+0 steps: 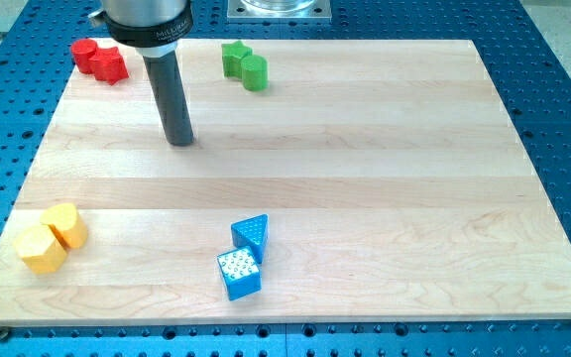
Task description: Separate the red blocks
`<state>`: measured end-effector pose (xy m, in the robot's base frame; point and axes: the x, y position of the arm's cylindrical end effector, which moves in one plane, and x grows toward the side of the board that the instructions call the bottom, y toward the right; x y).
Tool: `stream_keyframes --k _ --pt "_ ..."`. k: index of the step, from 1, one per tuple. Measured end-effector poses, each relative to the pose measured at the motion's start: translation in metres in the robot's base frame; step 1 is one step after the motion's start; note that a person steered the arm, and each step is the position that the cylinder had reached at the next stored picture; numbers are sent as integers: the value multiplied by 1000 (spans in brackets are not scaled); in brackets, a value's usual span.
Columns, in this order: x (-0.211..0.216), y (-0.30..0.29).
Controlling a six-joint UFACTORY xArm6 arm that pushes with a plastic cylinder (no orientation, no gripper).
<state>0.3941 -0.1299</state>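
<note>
Rod tip first: my tip point(180, 141), the lower end of the straight dark rod, rests on bare wood in the upper left part of the pale wooden board point(365, 198), touching no block. No jaws exist on this rig, so nothing spreads or pinches; the rod simply stands free.

Nearest to my tip, up and toward the view's left, sit the two red blocks at the board's top-left corner: a rounded red block point(86, 54) and a star-like red block point(109, 65), pressed together with no gap showing. To the view's right of the rod, near the top edge, a green star-shaped block point(234, 57) touches a green rounded block point(254, 71). Well apart, at the bottom left, two yellow blocks point(53, 238) lie together; bottom centre holds a blue triangular block point(251, 236) just above a blue cube point(239, 274).

Judging from this, the step in hand is the approach. Next, my tip should enter the seam between the reds, or push one sideways, without sliding either off the nearby edge.
</note>
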Motion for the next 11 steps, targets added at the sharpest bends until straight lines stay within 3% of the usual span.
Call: stream_keyframes --k 2,4,6,8,11 --pt "1 -1" --pt "0 -91" --pt "-62 -174" --pt "-155 -175" --pt "-198 -132"
